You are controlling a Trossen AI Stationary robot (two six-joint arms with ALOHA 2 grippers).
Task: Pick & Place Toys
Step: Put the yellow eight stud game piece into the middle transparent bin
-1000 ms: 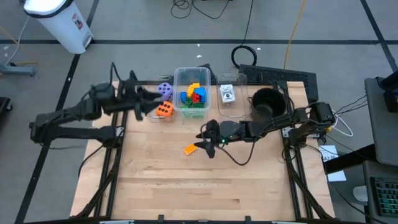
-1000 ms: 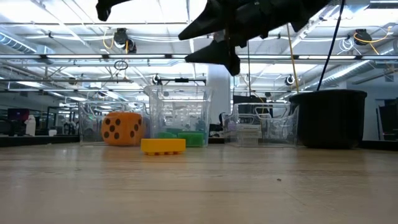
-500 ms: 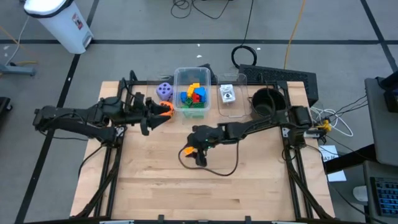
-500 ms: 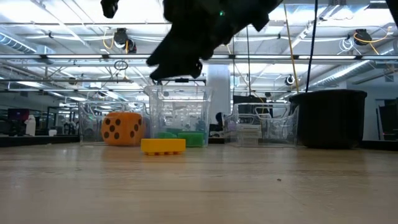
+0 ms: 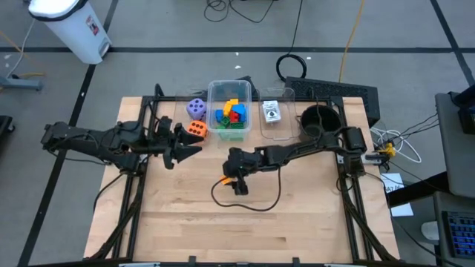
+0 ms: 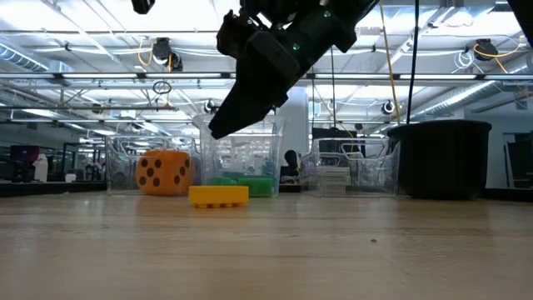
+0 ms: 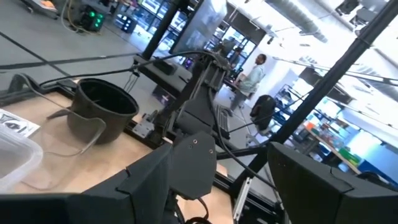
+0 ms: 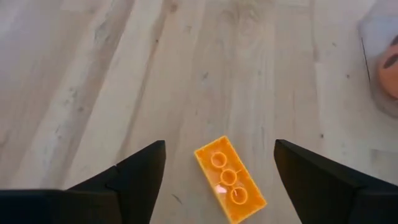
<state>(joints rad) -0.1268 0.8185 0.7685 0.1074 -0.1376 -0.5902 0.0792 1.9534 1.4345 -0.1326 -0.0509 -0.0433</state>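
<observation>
Right pincer (image 8: 217, 163), spread wide and empty, hangs directly above the yellow block (image 8: 227, 179) lying mid-surface, long axis skewed across its gap; left pincer (image 5: 183, 146), open and empty, waits farther off

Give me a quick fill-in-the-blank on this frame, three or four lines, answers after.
1. The right tool hangs over a lone ____ block on the table.
2. That tool's jaws are ____, with the block lying between them untouched.
3. The orange die sits in a clear tub beside the ____ die.
4. The round pot near the right arm's base is ____ in colour.

Answers: yellow; open; purple; black
</observation>
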